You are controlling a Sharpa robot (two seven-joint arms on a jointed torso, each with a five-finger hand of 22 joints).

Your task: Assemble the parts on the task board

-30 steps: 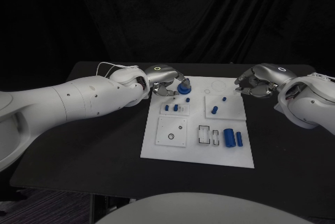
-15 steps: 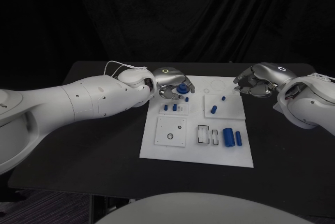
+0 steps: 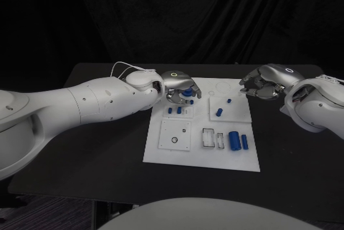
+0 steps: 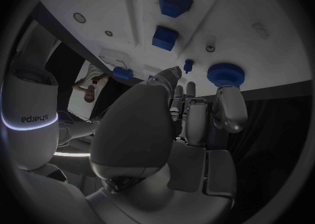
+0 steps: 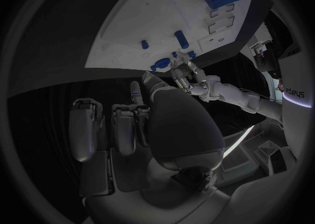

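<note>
The white task board (image 3: 208, 158) lies mid-table. Over its far left corner my left hand (image 3: 178, 86) has its fingers part open at a small blue peg, beside a blue round knob-like part (image 3: 186, 92). In the left wrist view a fingertip touches that knob (image 4: 225, 73), and the small blue peg (image 4: 188, 65) stands beside it on the board. My right hand (image 3: 264, 84) hovers at the board's far right edge, fingers (image 5: 85, 129) curled in with nothing in them. Small blue pieces (image 3: 175, 111) sit just in front of the left hand. Another blue piece (image 3: 220, 112) lies right of them.
Two larger blue cylinders (image 3: 238, 141) lie side by side near the board's right front, next to empty white slots (image 3: 210, 138). A square plate with a dark ring (image 3: 176, 136) fills the board's left front. Black table (image 3: 100, 140) surrounds the board.
My left hand has shifted right and towards the small blue peg beside the blue round part, which stays at about the same spot. The right hand has not moved.
</note>
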